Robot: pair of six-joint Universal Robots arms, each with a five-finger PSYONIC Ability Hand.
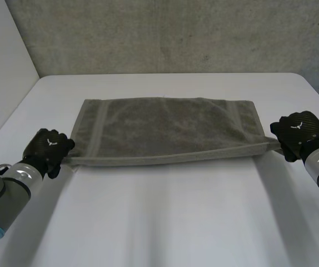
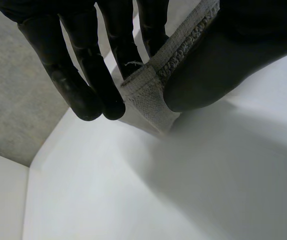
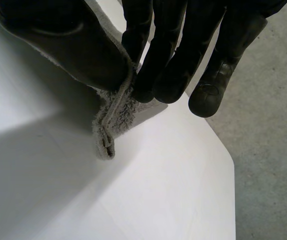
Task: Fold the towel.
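1. Towel [image 1: 165, 130]: grey, with a stitched band near each short end. It lies crosswise on the middle of the white table [image 1: 165, 222], and its long sides run from one hand to the other.
2. Left hand [image 1: 48, 147]: it sits at the towel's near left corner, at the end of the left arm [image 1: 4, 194] with its grey joint. In the left wrist view this hand [image 2: 83, 80] is gripping the towel [image 2: 146, 97]. The hemmed corner is pinched between the thumb and the straight fingers, just above the table surface.
3. Towel, middle section: the far portion rests flat on the table. The near long edge runs in a shallow curve between the two hands. I cannot tell whether that edge clears the table along its whole length.
4. Right hand [image 1: 299, 133]: it sits at the towel's near right corner. In the right wrist view this hand [image 3: 173, 55] is likewise clamped on the towel [image 3: 114, 120]. The thumb presses the cloth against the fingers, and the corner hanging below the grip shows two layers lying together.
5. Surroundings: a rough grey wall [image 1: 165, 33] stands behind the table's far edge.
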